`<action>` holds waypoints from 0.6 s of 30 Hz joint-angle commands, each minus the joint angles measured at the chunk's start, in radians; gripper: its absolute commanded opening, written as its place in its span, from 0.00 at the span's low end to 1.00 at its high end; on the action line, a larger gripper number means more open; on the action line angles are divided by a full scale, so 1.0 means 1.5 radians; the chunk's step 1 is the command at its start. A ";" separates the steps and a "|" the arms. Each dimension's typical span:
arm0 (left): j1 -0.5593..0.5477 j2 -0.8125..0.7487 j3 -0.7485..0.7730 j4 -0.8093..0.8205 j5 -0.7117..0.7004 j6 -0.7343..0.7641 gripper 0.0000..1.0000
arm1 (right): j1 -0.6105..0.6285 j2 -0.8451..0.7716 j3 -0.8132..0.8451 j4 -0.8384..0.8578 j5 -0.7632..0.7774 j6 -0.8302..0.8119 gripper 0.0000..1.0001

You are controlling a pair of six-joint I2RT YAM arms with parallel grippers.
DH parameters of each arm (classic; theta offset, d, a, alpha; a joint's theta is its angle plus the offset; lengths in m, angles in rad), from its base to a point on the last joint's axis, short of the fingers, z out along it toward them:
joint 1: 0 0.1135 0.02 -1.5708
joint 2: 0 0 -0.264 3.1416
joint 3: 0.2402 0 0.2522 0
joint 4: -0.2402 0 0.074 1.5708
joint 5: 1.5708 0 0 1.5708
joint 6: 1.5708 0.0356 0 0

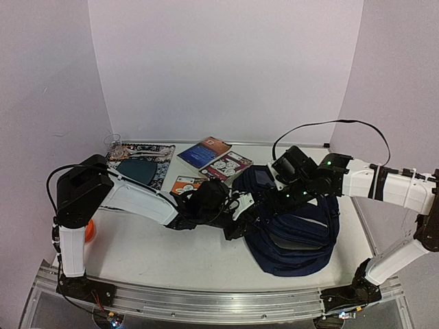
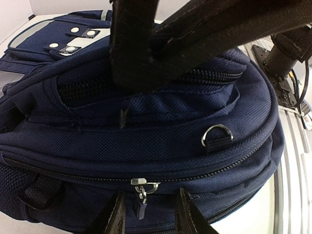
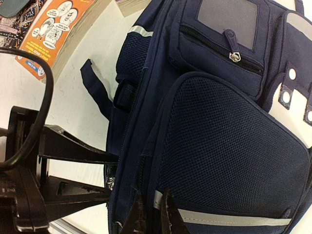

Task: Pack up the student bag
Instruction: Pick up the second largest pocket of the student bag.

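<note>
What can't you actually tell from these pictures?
- Inside of the student bag: hidden in every view by its own fabric.
- Orange object, top view: mostly behind the left arm.
- Books, top view: cover lettering too small to read.
- Right gripper, right wrist view: partly cut off by the bottom edge; whether it pinches fabric is unclear.

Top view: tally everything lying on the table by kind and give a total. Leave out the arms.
Navy backpack: 1
Books: 3 (blue-and-orange book, pink-and-white book, orange booklet)
Patterned mat: 1
Clear cup: 1
Orange object, partly hidden: 1
Dark green item on the mat: 1
Total: at least 8
</note>
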 commanded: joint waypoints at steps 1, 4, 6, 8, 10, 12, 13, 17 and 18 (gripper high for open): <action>0.000 0.007 0.023 0.012 -0.013 0.031 0.34 | 0.000 -0.003 0.030 0.043 -0.012 -0.012 0.00; 0.000 0.014 0.027 0.012 -0.017 0.034 0.30 | 0.000 -0.003 0.031 0.044 -0.013 -0.013 0.00; 0.000 0.019 0.031 0.013 -0.020 0.037 0.25 | 0.000 -0.002 0.032 0.044 -0.014 -0.013 0.00; 0.000 0.022 0.032 0.013 -0.022 0.039 0.17 | 0.000 -0.001 0.034 0.045 -0.016 -0.013 0.00; 0.000 0.019 0.031 0.013 -0.021 0.038 0.11 | 0.000 -0.002 0.035 0.045 -0.014 -0.012 0.00; -0.001 0.013 0.026 0.013 -0.018 0.035 0.04 | 0.000 -0.002 0.035 0.046 -0.010 -0.010 0.00; -0.001 0.005 0.021 0.013 -0.015 0.033 0.01 | 0.000 -0.002 0.036 0.046 -0.007 -0.008 0.00; -0.004 -0.037 -0.014 0.012 -0.001 0.003 0.00 | 0.000 0.012 0.044 0.046 0.016 0.004 0.00; -0.004 -0.051 -0.024 0.011 0.005 -0.016 0.00 | 0.000 0.019 0.049 0.046 0.025 0.009 0.00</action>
